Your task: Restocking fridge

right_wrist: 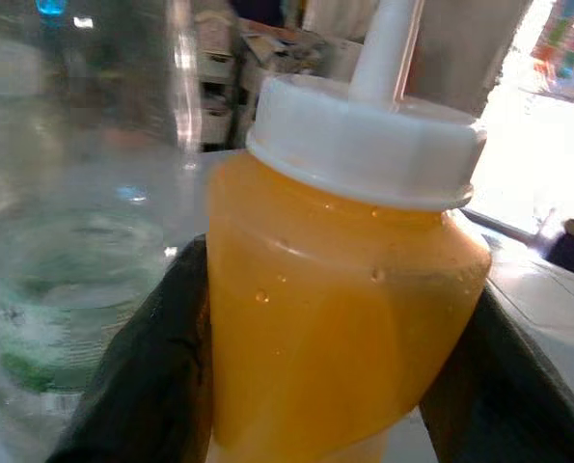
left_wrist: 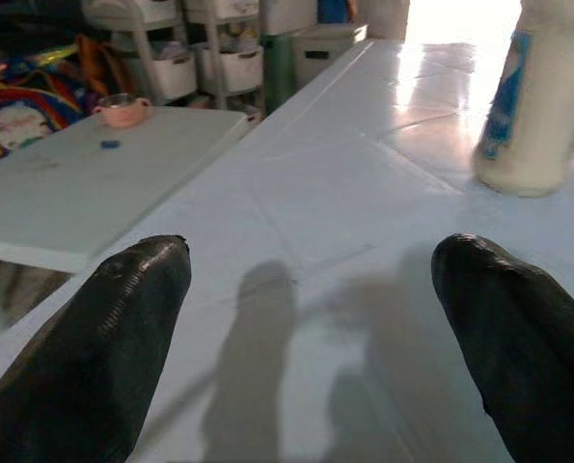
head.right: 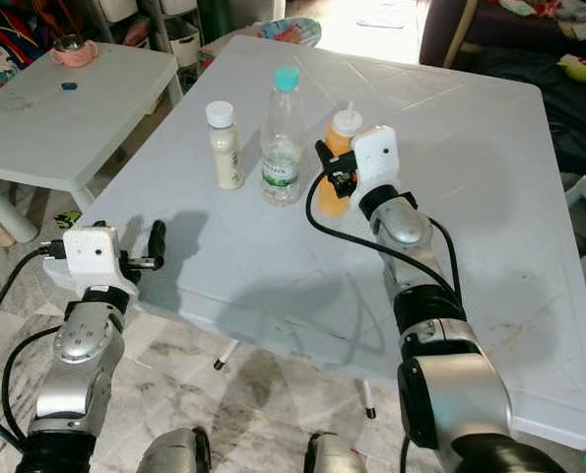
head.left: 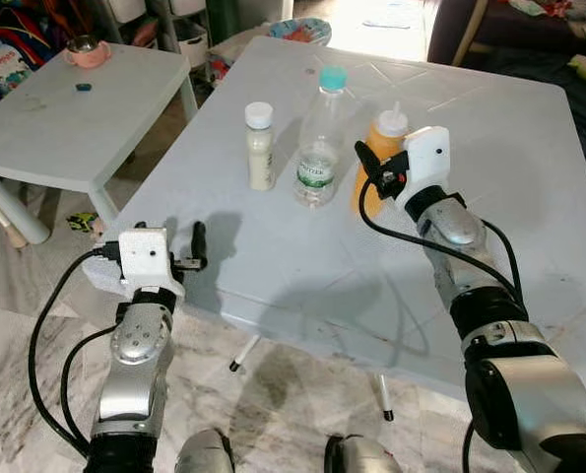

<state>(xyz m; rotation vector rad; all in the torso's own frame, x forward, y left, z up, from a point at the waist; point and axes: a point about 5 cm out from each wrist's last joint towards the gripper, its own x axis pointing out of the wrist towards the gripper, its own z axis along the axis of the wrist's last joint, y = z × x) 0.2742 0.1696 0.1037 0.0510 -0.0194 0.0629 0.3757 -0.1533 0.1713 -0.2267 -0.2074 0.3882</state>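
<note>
Three bottles stand in a row on the white table (head.left: 273, 266): a small cream bottle with a white cap (head.left: 260, 148), a clear water bottle with a teal cap (head.left: 318, 148), and an orange squeeze bottle with a white nozzle (head.left: 389, 133). My right gripper (head.left: 371, 175) is shut on the orange bottle (right_wrist: 325, 318), one black finger (right_wrist: 151, 376) pressed against each side. My left gripper (head.left: 196, 248) hovers open over the table's near left edge, its fingers (left_wrist: 123, 328) wide apart. The cream bottle (left_wrist: 542, 96) is well ahead of it.
A low white side table (head.left: 76, 128) stands to the left with a pink cup (head.left: 88, 51) and a small blue object (head.left: 83, 87). A patterned plate (head.left: 300, 30) lies beyond the table's far edge. A dark sofa (head.left: 509, 34) is at the back right. Marble floor lies below.
</note>
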